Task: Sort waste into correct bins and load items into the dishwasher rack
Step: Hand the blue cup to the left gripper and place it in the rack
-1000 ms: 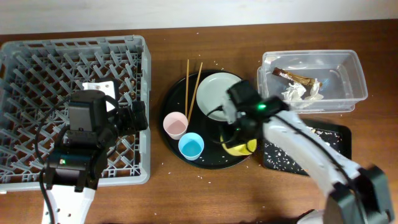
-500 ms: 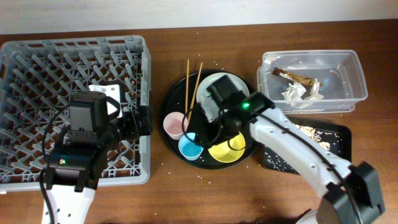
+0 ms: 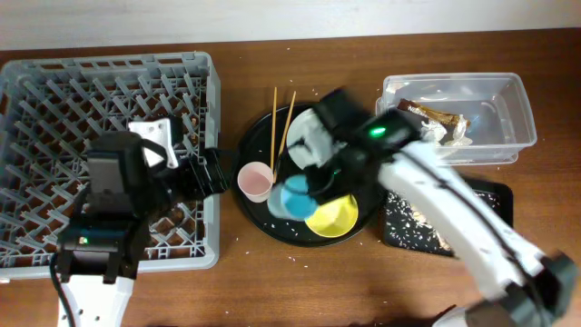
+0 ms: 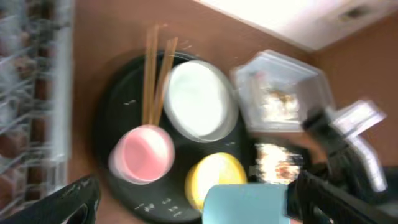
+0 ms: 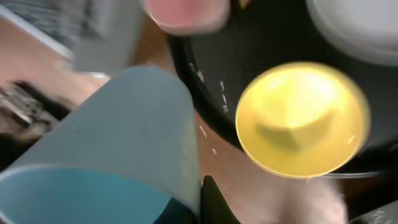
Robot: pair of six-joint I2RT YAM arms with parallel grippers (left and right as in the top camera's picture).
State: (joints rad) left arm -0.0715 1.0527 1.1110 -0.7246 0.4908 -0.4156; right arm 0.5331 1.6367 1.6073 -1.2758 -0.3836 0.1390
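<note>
The right end effector [image 3: 309,182] was clenched on the blue cup [image 3: 292,197], holding it tilted above the middle of the round black tray [image 3: 259,227] at frame centre. The left end effector [image 3: 216,171] hung released, jaws wide, at the right edge of the dishwasher rack [image 3: 54,100], which filled the left of the frame.

The biggest risk was probably the path to that rack. The left arm stood between the cup and the pegs, so a straight sweep leftward could strike it. A tilted cup could also catch on a peg and tip over rather than seat. The right wrist view showed one finger [image 5: 216,204] on each side of the cup's wall, but I could not tell how firm the grip was. If it slipped, the cup would likely fall onto the yellow bowl [image 3: 333,216] just below and right, or the pink cup [image 3: 255,181] just left. The plate [image 3: 309,127] and chopsticks [image 3: 277,123] lay above, less exposed.

At upper right the clear tub [image 3: 508,100] held the brown wrapper [image 3: 436,113] and the tissue [image 3: 454,133].

The surface [image 3: 272,291] was dark brown wood, dotted with pale grains. A pale wall [image 3: 272,18] ran along the top edge.
</note>
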